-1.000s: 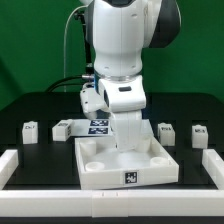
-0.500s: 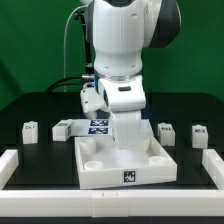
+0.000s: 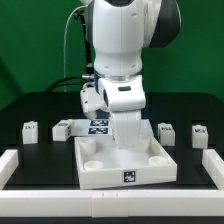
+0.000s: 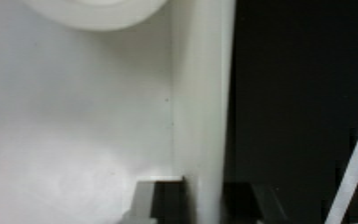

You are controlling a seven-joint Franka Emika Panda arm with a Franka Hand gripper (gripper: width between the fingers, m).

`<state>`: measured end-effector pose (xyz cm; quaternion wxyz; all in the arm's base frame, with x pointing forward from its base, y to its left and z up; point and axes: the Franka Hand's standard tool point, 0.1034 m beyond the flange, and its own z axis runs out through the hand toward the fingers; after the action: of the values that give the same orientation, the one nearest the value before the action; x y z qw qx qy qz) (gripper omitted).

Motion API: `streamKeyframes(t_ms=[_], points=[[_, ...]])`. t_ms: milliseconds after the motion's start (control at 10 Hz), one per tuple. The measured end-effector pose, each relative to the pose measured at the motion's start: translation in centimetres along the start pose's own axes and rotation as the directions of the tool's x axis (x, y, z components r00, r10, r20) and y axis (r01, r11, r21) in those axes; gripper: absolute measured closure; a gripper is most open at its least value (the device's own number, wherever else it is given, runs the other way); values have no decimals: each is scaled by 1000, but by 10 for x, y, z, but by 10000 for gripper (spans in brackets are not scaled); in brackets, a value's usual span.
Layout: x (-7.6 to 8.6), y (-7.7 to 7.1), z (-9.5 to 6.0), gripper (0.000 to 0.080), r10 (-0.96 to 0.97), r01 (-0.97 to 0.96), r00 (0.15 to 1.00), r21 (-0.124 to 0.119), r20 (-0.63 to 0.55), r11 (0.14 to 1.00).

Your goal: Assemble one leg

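Four small white legs with marker tags stand on the black table: two at the exterior view's left [image 3: 30,130] [image 3: 62,127] and two at its right [image 3: 165,130] [image 3: 197,133]. None is held. The large white square panel [image 3: 95,165] lies at the front middle. The arm stands over its far side and hides the gripper in the exterior view. In the wrist view my gripper [image 4: 234,205] has its fingers close together astride the panel's raised rim [image 4: 202,100], one finger [image 4: 167,205] on the inner side. A round socket [image 4: 96,10] shows in the panel.
The marker board [image 3: 98,125] lies behind the panel, partly hidden by the arm. A white raised border [image 3: 20,165] runs along the table's front and both sides.
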<state>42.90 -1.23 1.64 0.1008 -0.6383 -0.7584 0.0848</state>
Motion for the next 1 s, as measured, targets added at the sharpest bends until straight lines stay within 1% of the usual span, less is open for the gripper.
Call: streamKeyframes(t_ms=[100, 300, 400, 600, 900, 1000], points=[[2, 1, 0, 729, 38, -38, 999, -1, 0, 999], [13, 4, -1, 729, 110, -110, 994, -4, -1, 994], [19, 7, -1, 729, 137, -137, 991, -6, -2, 991], [23, 16, -3, 729, 146, -146, 989, -18, -5, 989], [48, 42, -9, 729, 131, -131, 991, -42, -15, 990], [59, 52, -11, 729, 122, -123, 992, -48, -18, 991]])
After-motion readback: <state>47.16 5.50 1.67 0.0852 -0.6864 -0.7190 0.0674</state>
